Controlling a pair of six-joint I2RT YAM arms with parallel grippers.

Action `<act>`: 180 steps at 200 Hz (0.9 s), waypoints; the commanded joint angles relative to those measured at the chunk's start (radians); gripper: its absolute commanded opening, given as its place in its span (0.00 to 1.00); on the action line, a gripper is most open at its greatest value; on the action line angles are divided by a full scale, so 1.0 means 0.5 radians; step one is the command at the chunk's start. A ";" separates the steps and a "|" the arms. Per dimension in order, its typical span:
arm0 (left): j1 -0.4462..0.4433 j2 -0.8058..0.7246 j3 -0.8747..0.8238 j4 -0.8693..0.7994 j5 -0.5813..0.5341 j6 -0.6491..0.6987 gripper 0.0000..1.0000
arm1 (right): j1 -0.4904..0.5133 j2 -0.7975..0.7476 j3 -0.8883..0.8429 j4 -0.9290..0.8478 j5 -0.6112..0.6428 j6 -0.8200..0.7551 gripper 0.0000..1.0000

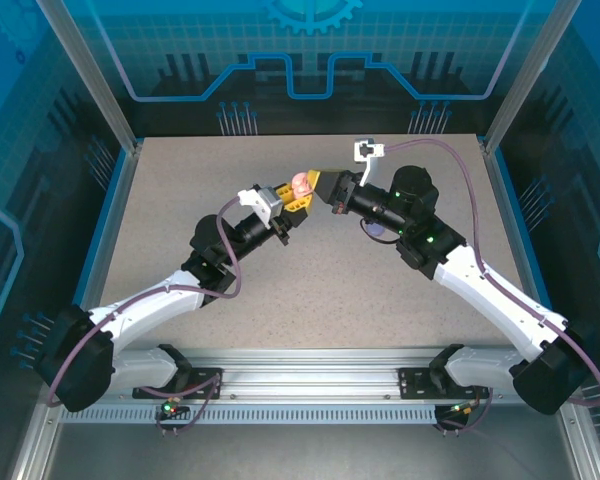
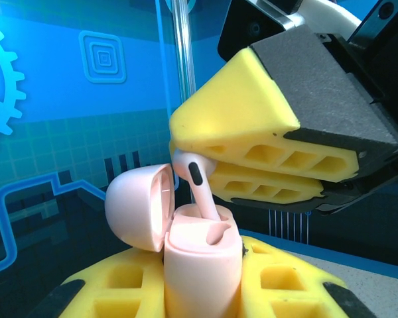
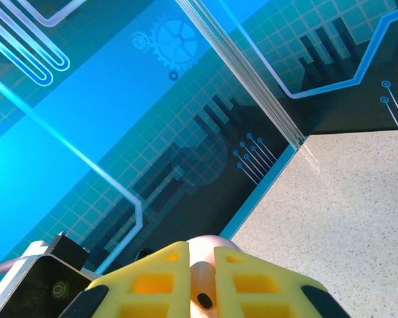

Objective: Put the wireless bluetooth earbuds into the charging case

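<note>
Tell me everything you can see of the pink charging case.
The pink charging case is a small, rounded, pale pink shell, smooth like glossy plastic. Its hinged lid stands open, swung to the left in the left wrist view. The body sits upright, clamped between the yellow fingers of the left claw. A pink earbud, gripped at its head by the right claw, has its stem down in the case's open top.

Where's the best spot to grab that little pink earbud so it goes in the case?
By its round head, from the side. The earbud stands stem-down in the open pink case, so the stem must stay free. The right gripper pinches the head that way.
</note>
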 commanded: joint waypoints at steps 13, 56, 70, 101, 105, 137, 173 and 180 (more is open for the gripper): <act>-0.013 -0.045 0.084 0.109 -0.034 0.013 0.00 | 0.017 -0.035 -0.021 -0.060 0.063 -0.049 0.17; -0.011 -0.053 0.076 0.104 -0.052 0.022 0.00 | 0.014 -0.062 -0.029 -0.109 0.105 -0.069 0.17; -0.013 -0.051 0.078 0.103 -0.052 0.022 0.00 | 0.011 -0.059 -0.020 -0.133 0.103 -0.069 0.16; -0.011 -0.048 0.085 0.104 -0.046 0.013 0.00 | 0.012 -0.019 -0.006 -0.144 0.062 -0.058 0.15; -0.011 -0.048 0.086 0.103 -0.046 0.013 0.00 | 0.014 -0.009 -0.003 -0.140 0.058 -0.052 0.15; -0.013 -0.042 0.093 0.101 -0.047 0.013 0.00 | 0.018 0.046 0.034 -0.098 -0.004 -0.026 0.12; -0.010 -0.038 0.092 0.098 -0.052 0.019 0.00 | 0.035 0.071 0.068 -0.108 -0.068 -0.040 0.11; -0.013 -0.037 0.092 0.098 -0.057 0.022 0.00 | 0.037 0.063 0.067 -0.127 -0.063 -0.049 0.10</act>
